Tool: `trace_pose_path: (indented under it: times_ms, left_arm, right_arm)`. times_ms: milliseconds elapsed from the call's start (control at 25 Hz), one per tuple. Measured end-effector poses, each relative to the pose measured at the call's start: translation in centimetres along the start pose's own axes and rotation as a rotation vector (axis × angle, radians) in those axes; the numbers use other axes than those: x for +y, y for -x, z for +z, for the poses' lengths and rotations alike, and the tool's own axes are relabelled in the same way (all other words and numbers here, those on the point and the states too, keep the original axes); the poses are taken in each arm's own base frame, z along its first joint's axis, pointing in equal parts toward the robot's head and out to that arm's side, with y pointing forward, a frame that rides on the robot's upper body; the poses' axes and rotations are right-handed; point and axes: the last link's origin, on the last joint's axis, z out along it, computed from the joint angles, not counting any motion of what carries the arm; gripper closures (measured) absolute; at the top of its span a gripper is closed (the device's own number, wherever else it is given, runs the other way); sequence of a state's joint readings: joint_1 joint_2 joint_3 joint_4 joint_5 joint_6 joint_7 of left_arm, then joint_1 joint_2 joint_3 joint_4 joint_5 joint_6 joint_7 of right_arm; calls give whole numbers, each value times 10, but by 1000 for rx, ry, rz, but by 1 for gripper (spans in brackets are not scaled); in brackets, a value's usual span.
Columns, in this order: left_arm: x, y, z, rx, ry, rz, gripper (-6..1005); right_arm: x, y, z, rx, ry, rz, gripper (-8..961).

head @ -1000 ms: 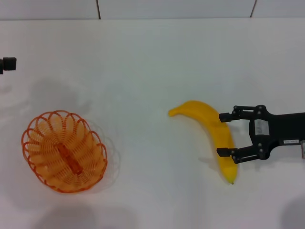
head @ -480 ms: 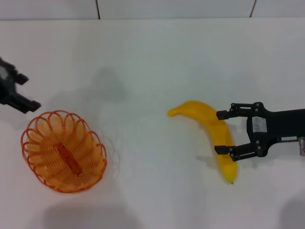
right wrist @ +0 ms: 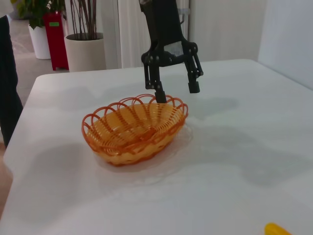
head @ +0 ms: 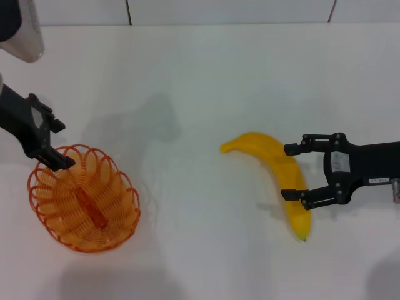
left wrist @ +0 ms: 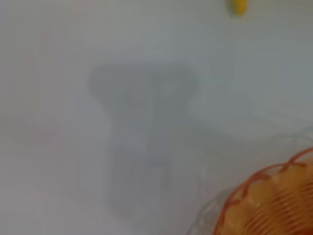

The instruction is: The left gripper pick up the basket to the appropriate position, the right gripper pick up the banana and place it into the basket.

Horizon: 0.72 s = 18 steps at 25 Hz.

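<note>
The orange wire basket (head: 83,198) sits on the white table at the front left; it also shows in the right wrist view (right wrist: 134,128) and the left wrist view (left wrist: 274,200). My left gripper (head: 57,142) is open and hangs at the basket's far-left rim, one finger over the rim wire; the right wrist view shows it too (right wrist: 177,92). The yellow banana (head: 265,147) lies at the right. My right gripper (head: 289,173) is open, its jaws hovering over the banana, spread along its length. The banana's end peeks into both wrist views (right wrist: 276,229) (left wrist: 238,6).
The white table (head: 200,75) spreads around both objects, with bare surface between basket and banana. Beyond the table's far edge in the right wrist view stand potted plants (right wrist: 83,44) and a red box (right wrist: 56,39).
My left gripper has come in from the left edge, down to the basket's far rim. My right gripper slid slightly further over the banana, then held still.
</note>
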<state>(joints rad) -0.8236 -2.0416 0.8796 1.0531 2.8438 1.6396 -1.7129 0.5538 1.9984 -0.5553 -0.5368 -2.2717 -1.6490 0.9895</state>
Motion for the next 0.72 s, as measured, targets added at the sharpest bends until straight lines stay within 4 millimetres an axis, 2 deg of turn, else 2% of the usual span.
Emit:
trace_pose_path:
  times_ms: [320, 720]
  left_arm:
    - [0, -11, 19, -24, 0, 29, 184]
    - [2, -20, 32, -80, -11, 29, 186]
  right_arm:
    - [0, 0, 1, 0, 3, -2, 62]
    - [0, 1, 2, -2, 4, -2, 62]
